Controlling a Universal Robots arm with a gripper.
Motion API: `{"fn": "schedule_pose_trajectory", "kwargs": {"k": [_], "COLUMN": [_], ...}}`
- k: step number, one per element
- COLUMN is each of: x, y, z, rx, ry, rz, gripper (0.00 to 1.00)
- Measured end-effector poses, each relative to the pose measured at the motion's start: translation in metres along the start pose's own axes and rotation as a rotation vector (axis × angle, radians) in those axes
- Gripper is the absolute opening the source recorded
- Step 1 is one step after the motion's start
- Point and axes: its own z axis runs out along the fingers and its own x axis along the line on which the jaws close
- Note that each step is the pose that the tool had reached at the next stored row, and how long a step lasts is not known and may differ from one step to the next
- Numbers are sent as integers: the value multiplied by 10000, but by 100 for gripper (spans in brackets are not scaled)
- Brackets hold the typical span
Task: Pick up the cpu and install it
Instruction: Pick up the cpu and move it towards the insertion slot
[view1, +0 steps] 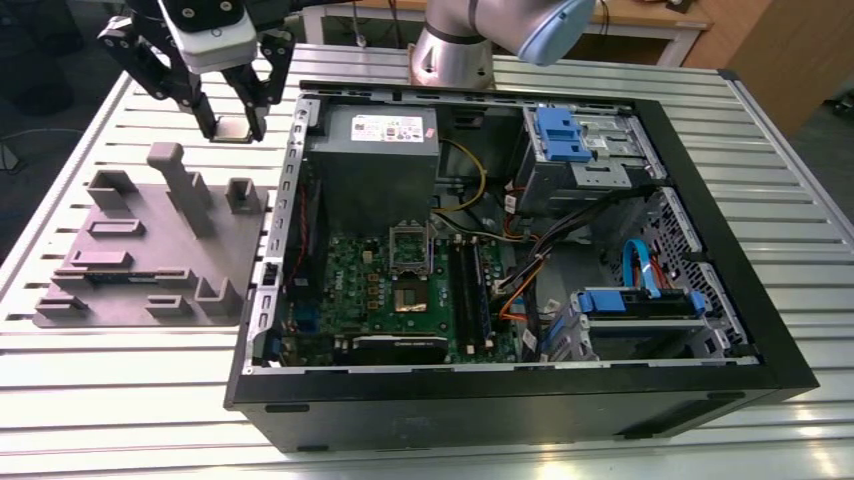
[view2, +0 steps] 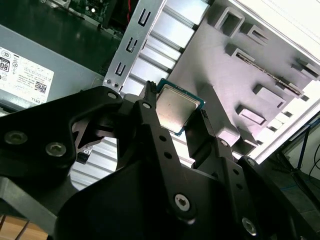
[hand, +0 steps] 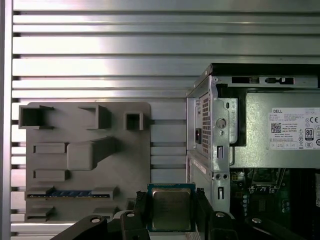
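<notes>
Clamps the cpu (view1: 238, 128) in the gripper (view1: 238, 123) by two opposite edges, leaving the dull silver top bare and the chip flat, most likely to keep the pads off the contact side and to keep the part square for seating. Shows the same grasp in both wrist views, with black fingers (hand: 142, 207) pressed against either side of the green-rimmed chip and nothing slack between.

Hangs clear of every surface, above the slatted table (view1: 80, 400), near the far corner of the grey fixture tray (view1: 147, 250) and just outside the side wall of the open computer case (view1: 767, 330), on the exterior view's left. Not yet over the motherboard (view1: 387, 295); well apart from the bare square socket (view1: 407, 245) sitting just in front of the grey power supply (view1: 374, 165). Judged from this: lifted off the tray and in carry, with seating not yet begun. Leaves a long memory stick (hand: 70, 193) lying in its slot on the tray, untouched.

Reaches from the arm base (view1: 454, 45) at the far edge of the table out toward the exterior view's left, wrist turned so as to point the gripper straight down, fingers near vertical, high enough to pass over the case rim without contact
</notes>
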Motion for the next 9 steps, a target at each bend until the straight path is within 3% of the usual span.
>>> {"fn": "schedule_pose_trajectory", "kwargs": {"k": [9], "x": [-70], "y": [1], "z": [1], "rx": [0], "ry": [0], "rz": [2], "gripper": [47]}}
